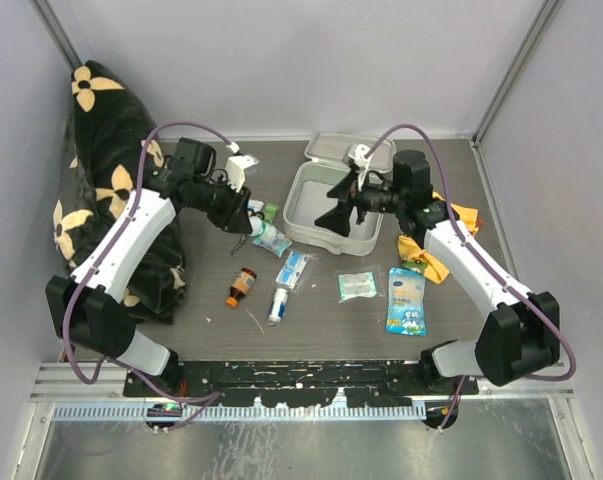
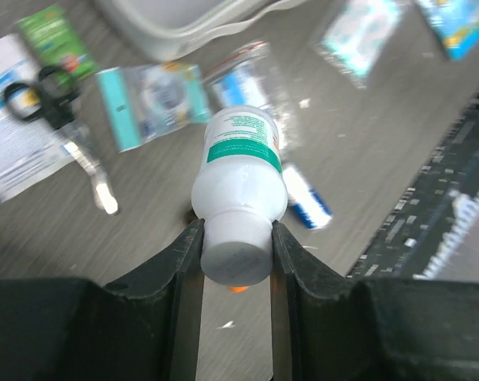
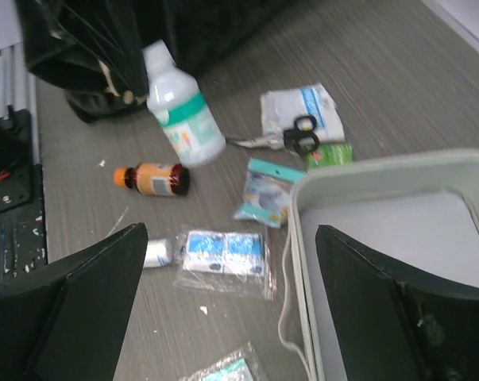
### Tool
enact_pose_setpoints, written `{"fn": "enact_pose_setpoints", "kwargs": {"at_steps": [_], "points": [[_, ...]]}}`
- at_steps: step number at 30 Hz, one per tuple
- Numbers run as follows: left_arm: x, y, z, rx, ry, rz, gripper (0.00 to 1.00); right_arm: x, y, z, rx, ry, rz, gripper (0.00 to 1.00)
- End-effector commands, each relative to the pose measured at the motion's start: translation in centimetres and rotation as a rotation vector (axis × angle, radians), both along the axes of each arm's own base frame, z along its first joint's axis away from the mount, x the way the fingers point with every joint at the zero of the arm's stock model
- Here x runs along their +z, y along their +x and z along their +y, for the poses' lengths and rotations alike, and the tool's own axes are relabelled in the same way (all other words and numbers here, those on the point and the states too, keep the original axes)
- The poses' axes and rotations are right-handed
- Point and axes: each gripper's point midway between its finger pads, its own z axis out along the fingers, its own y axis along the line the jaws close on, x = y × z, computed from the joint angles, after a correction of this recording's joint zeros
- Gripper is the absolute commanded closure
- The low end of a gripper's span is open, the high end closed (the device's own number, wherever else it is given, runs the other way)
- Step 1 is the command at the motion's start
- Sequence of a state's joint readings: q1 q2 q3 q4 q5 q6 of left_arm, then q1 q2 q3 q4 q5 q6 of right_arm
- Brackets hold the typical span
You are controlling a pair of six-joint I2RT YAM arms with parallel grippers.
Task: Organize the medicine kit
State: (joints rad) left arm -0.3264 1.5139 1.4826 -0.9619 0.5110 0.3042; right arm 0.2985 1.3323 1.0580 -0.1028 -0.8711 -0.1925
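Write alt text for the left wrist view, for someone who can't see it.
The left gripper clamps a white, green-labelled bottle by its cap. Behind it, blurred on the grey table, lie scissors, several packets and the medicine kit's rim.

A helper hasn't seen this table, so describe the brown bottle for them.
Find the open medicine kit at the far middle of the table. Nearer and leftward, past flat packets, lies the brown bottle. Only it has an orange cap; beside it is a white tube.
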Motion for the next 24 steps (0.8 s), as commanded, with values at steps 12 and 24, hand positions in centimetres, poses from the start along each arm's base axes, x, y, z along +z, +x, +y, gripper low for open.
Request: {"fn": "enact_pose_setpoints", "kwargs": {"at_steps": [12, 24], "points": [[8.3, -5.4, -8.6, -0.277, -0.46, -0.012, 1.0, 0.6, -6.4, 8.5, 0.451, 0.069, 0.01, 0.08], [7.5, -5.9, -8.5, -0.267, -0.461, -0.009, 0.94, -0.4, -6.5, 8.8, 0.454, 0.037, 0.002, 0.55]]}}
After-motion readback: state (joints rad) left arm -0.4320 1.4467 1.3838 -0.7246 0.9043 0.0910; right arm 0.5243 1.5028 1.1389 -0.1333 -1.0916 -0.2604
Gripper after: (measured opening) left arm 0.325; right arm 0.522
